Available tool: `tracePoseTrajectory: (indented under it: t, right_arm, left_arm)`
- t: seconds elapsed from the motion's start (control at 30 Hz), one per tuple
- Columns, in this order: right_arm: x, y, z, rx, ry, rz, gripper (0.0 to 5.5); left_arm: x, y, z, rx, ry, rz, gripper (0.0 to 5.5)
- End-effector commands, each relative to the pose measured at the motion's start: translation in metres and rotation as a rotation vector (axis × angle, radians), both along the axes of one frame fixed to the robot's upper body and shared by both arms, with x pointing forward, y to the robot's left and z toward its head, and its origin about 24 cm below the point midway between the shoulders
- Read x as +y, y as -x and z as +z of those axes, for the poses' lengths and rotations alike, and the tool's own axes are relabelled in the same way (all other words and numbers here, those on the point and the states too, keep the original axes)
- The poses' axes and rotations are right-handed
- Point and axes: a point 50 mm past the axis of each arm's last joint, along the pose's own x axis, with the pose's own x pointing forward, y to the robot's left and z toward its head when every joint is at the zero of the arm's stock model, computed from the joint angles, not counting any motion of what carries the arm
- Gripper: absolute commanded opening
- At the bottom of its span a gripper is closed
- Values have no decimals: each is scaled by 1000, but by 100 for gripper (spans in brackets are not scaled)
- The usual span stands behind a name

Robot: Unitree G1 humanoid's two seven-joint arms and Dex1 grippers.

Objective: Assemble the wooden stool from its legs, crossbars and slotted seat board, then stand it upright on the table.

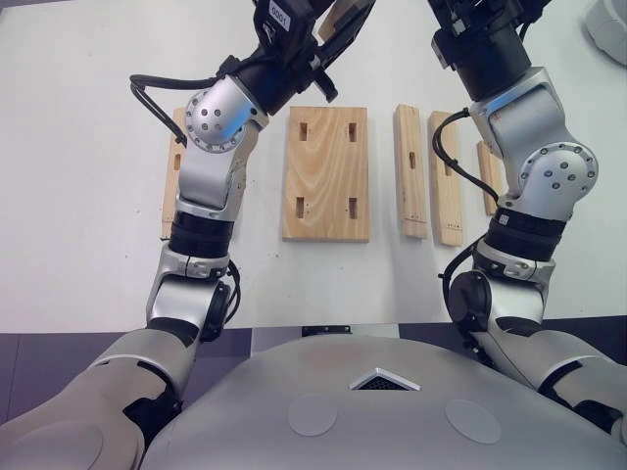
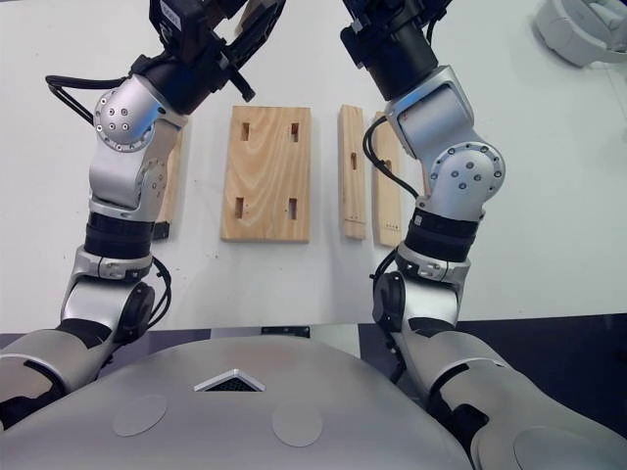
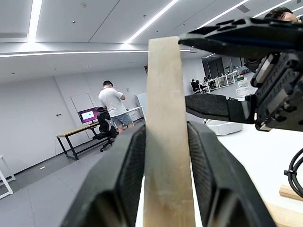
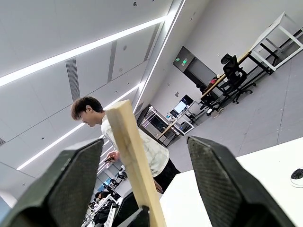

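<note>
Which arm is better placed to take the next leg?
Probably right: the right gripper is open, and legs lie on its side of the seat board. The left gripper is shut on a wooden piece.

Both head eyes looked steeply down from close above at the tabletop (image 1: 88, 274) and shared the seat board (image 1: 326, 173). Each wrist camera sat close behind its own fingers (image 3: 124, 189), facing upward toward the ceiling (image 3: 94, 23)

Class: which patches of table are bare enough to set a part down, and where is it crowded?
Free: the table between seat board and near edge; also left of the leftmost leg. Crowded: the legs right of the board.
</note>
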Motion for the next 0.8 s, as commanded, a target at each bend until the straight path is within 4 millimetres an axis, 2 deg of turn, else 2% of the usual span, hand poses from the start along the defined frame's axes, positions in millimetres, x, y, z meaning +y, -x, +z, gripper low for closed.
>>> tracePoseTrajectory:
  t: [0.03,0.13,0.2,0.43,0.63,0.73,0.77,0.8]
  right_arm:
    - [7,-1,0,5,11,19,328]
    - [9,-1,0,6,25,25,328]
    - [10,-1,0,8,27,24,297]
    - [9,-1,2,7,14,0,159]
    - [13,1,3,-30,96,-17,45]
    - [12,0,4,-82,204,-121,42]
    - [9,-1,3,-80,226,-181,42]
    - [6,-2,0,-69,249,-249,42]
  left_arm:
    - [-4,3,2,-11,-17,-30,131]
    - [-6,3,-1,-7,-34,-36,131]
    - [-6,3,-1,-7,-38,-35,131]
    - [-4,3,-2,-14,-43,-30,131]
    - [-4,3,-5,-8,-71,-25,131]
    - [-3,0,-10,27,-94,-7,131]
    - [-2,-1,-11,45,-94,-3,167]
    - [0,-1,-12,65,-87,-5,181]
